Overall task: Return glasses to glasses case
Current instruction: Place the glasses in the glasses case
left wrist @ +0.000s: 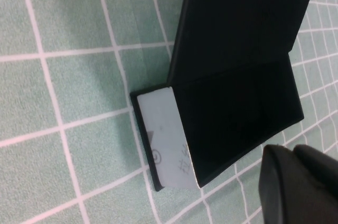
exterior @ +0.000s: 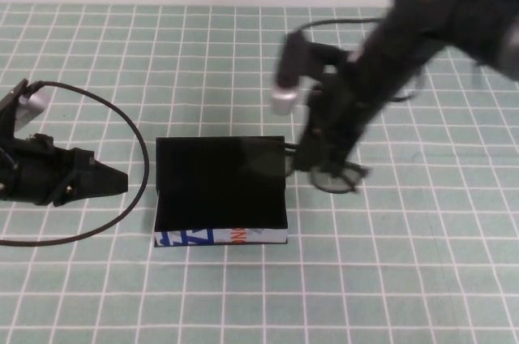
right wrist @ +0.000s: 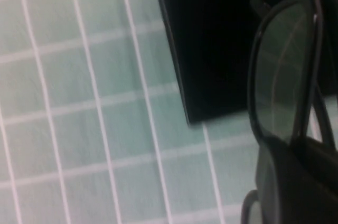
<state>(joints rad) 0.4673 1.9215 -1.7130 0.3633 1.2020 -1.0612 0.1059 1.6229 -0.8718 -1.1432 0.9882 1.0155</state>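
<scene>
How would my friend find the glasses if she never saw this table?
Find the green checked table, then the open black glasses case at its middle. By the case's right side, the right pincer holds the glasses: black frame, clear lenses. The left pincer waits far left.

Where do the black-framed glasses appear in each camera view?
High view: black plastic-framed glasses right of centre, in the right hand, beside the black rectangular glasses case.
Left wrist: not visible; left hand, case.
Right wrist: right edge.
Shared landmark: the case.
</scene>
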